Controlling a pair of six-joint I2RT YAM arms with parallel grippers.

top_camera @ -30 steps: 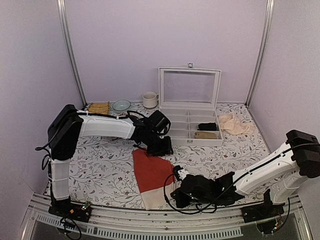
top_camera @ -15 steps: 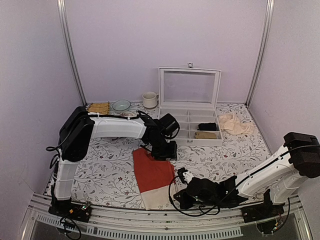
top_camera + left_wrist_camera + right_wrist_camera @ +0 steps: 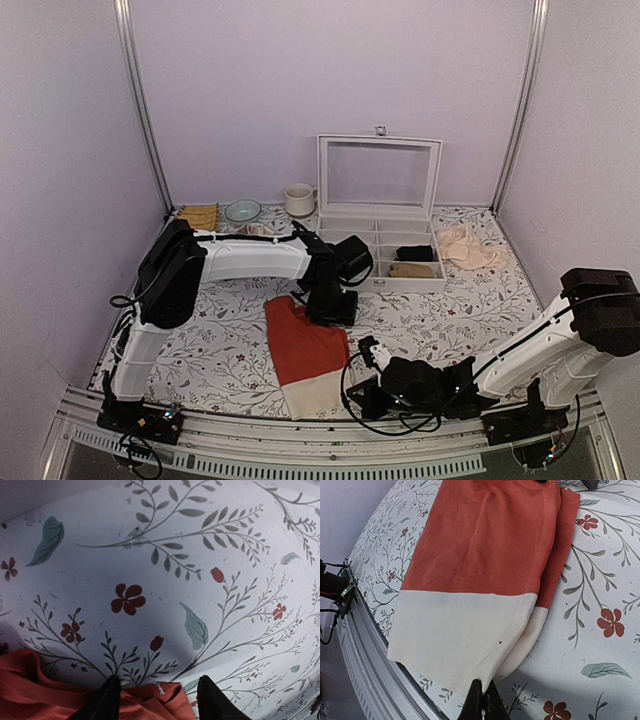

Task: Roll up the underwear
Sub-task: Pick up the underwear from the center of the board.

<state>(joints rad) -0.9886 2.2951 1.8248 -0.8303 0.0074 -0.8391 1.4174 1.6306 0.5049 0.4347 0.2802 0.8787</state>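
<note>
The underwear lies flat on the flowered desk between the two arms, near the front edge. Its red-orange part points toward the back wall and its cream waistband toward the metal rail. One long side is folded over, so a second layer shows along the right edge in the right wrist view.

The left pincer is down at the far end of the garment, its two black fingers spread partway. Red-orange cloth bunches between and under them, and bare desk lies beyond.

The right pincer sits low at the near right corner of the waistband with its fingers pressed tight together. The tips meet the cream hem, but whether any cloth is caught between them cannot be told.

Farther back stand a white compartment box with its lid raised, a mug and a small bowl. A pale beige cloth lies to the right of the box
</note>
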